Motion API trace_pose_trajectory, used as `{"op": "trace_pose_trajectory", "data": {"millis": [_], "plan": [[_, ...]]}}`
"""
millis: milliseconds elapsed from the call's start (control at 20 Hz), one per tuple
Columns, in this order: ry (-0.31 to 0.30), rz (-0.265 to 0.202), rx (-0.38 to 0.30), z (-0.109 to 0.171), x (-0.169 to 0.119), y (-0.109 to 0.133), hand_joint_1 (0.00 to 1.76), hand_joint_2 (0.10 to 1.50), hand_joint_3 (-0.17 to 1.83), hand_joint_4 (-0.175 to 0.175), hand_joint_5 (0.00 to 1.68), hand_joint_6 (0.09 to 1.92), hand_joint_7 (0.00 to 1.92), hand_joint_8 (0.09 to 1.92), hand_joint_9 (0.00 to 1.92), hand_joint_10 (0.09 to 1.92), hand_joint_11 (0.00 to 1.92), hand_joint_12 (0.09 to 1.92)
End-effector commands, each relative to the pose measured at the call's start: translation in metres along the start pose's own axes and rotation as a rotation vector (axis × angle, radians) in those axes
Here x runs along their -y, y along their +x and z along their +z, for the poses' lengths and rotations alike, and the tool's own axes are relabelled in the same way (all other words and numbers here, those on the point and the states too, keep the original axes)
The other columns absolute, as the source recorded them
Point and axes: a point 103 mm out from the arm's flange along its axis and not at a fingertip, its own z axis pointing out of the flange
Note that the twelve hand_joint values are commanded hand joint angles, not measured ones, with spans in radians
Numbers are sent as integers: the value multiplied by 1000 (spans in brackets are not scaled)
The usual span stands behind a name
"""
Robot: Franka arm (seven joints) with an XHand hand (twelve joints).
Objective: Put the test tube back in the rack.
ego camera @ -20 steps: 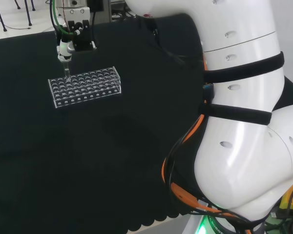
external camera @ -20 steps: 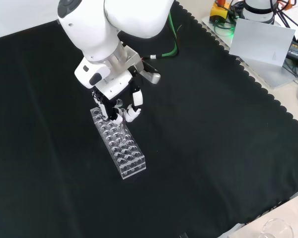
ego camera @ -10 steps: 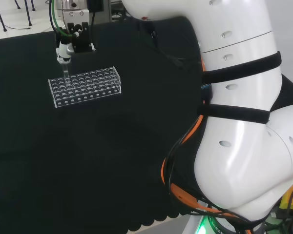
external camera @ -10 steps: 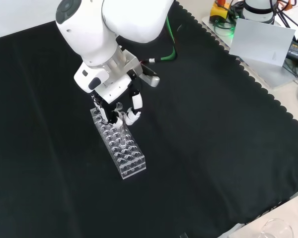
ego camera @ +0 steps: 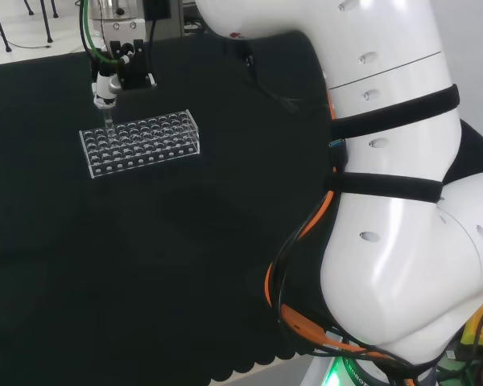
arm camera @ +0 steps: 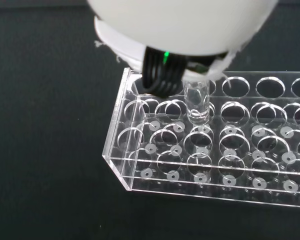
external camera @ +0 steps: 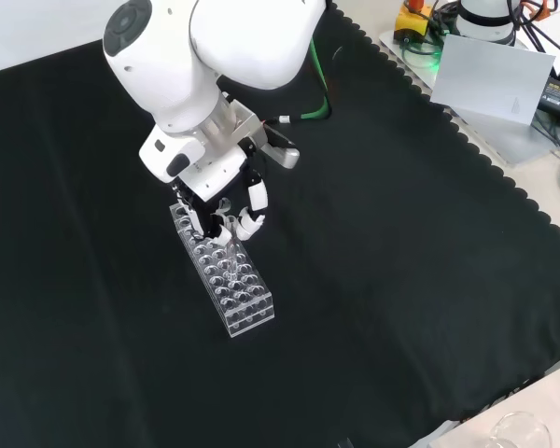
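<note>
From the head view I see the robot hand [ego camera: 107,80] poised over the left end of the rack [ego camera: 141,141], its fingers curled around the top of the tube [ego camera: 109,122], which hangs upright. The tube's lower end sits at the rack's back row, near the left corner in that view; I cannot tell there whether it is in a hole. The wrist view is plainer: the tube [arm camera: 196,102] hangs above the rack [arm camera: 210,150], its bottom not yet in a hole. The blurred white part of the robot hand [arm camera: 180,27] and a bundle of black cables cover the tube's top. In the front view the robot hand [external camera: 226,210] comes down from the arm's white link over the far end of the rack [external camera: 226,278], fingers bent inward around something clear that I cannot make out well there. The rack lies flat on the black cloth of the tabletop [external camera: 401,280], running diagonally in the front view, and the holes I can see hold nothing.
</note>
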Motion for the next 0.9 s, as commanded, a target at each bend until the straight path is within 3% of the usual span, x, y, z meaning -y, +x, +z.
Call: {"op": "trace_pose_trajectory", "data": {"millis": [50,900], "plan": [[10,2,5,4,-2,-1,1344,445,929,-175,1416,500,1481,481,1594,803,1356,1031],[32,18,22,17,-20,-6,1344,445,929,-175,1415,502,1480,483,1593,804,1354,1034]]}}
